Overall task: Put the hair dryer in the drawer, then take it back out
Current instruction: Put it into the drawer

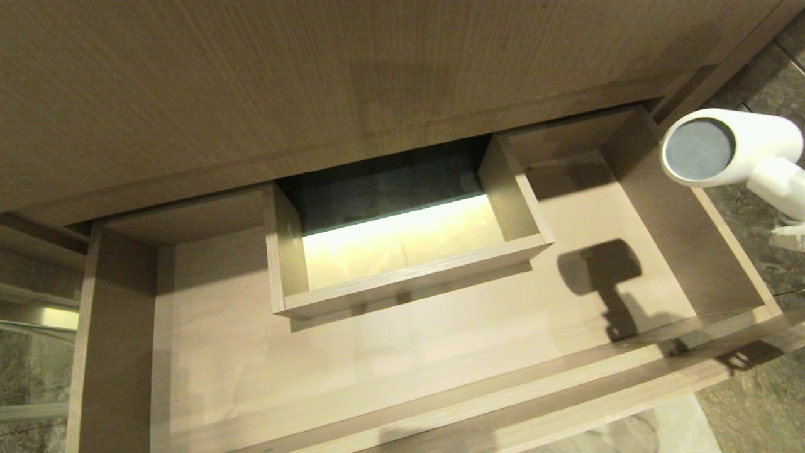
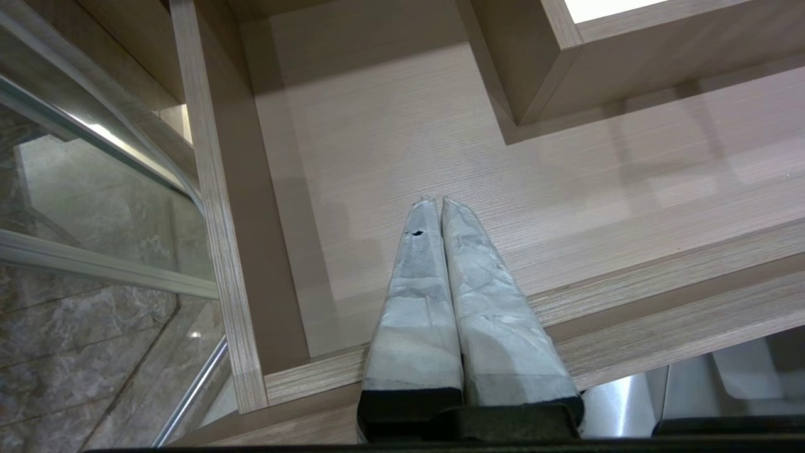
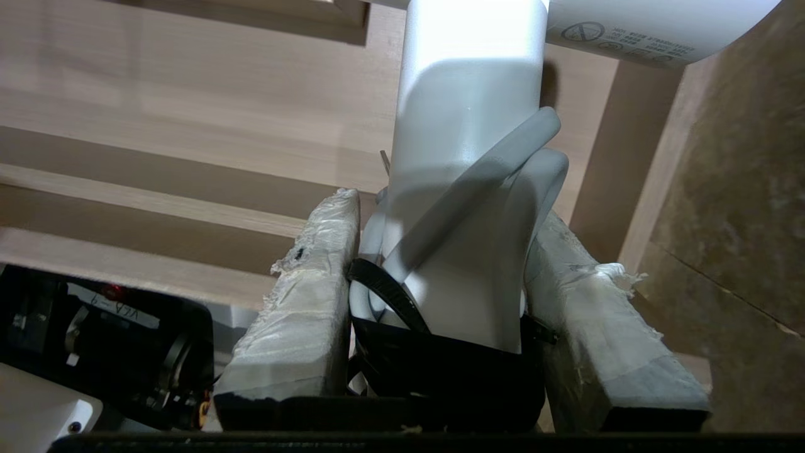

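Right pincer [image 3: 440,251] clamps hair dryer [image 1: 732,154] by handle, above drawer's [image 1: 440,352] right wall — you should carry it inward, lower onto bare floor, clear of boxed cut-out [image 1: 402,251]. Left pincer [image 2: 437,204] pressed together, idle.

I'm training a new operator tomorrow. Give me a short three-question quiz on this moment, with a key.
1. True or false: the hair dryer lies on the floor of the drawer.
2. Which describes the left hand? A) shut and empty over the drawer; B) gripping the drawer front; C) holding a towel.
3. Fill in: the right hand grips the dryer by its ______.

Key
1. False: it is held in the air at the drawer's right side, and only its shadow falls on the floor.
2. A.
3. Handle, with the cord wrapped around it and a finger on each side.
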